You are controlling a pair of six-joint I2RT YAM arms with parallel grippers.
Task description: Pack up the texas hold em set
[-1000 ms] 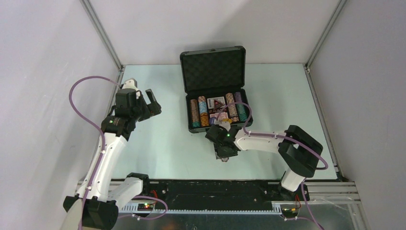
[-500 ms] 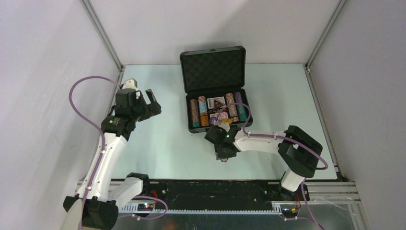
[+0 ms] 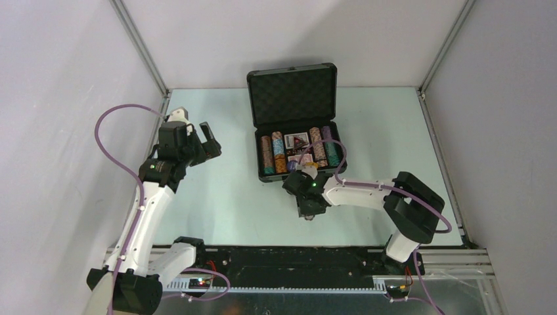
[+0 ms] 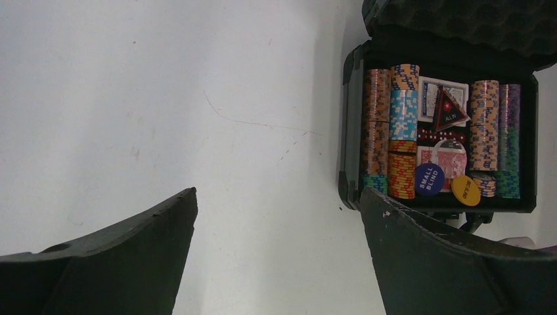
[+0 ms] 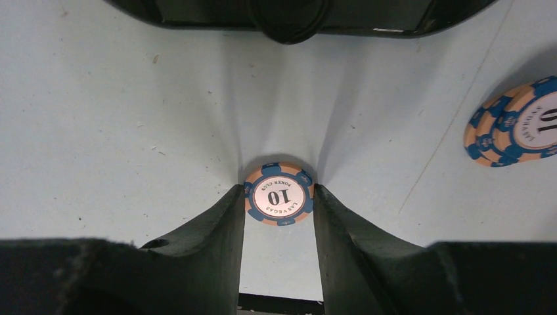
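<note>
Top external view has the open, foam-lined black briefcase [image 3: 292, 98] at twelve o'clock on the table [image 3: 223, 197], holding striped chip rows [image 4: 376, 125], card decks [image 4: 430, 98] and a blue "SMALL BLIND" disc [image 4: 429, 179]; left gripper [image 4: 278, 191] gapes wide, right gripper [image 5: 278, 190] pinches a "10 LAS VEGAS" chip [image 5: 278, 198] at the case's six o'clock.

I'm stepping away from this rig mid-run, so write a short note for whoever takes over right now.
Left gripper: open, empty, above the table left of the case.
Right gripper: fingers against both sides of a 10 chip lying flat on the table in front of the case.
Done: case open, lid up, holding chip rows, card decks, blue disc, yellow disc.
Left: pack this chip, the small chip pile nearby, then shut the lid.
</note>
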